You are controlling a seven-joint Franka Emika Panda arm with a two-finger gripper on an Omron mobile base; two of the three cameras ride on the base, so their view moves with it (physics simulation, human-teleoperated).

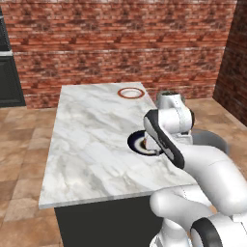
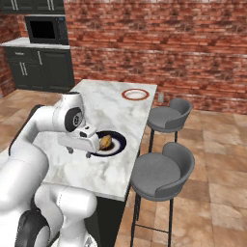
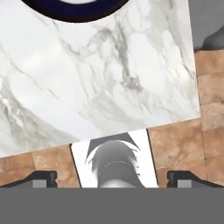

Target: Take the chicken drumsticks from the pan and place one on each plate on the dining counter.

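Red brick walls and a tiled floor surround the dining counter [image 2: 103, 108], whose marble top carries both plates. A golden-tan drumstick [image 2: 105, 142] is seen lying on the navy-rimmed plate [image 2: 118, 143], near the counter's right edge. The brown-rimmed plate [image 2: 135, 94] is set well apart at the far end. The gripper [image 3: 112, 178] is held over the marble just beside the navy-rimmed plate, its fingertips spread wide apart with nothing between them. Two grey stools [image 2: 161, 173] are placed along the right side.

We note two grey bar stools [image 2: 161, 176] standing side by side, a microwave [image 2: 45, 30] above dark cabinets [image 2: 41, 70], brick wall [image 1: 125, 43] behind
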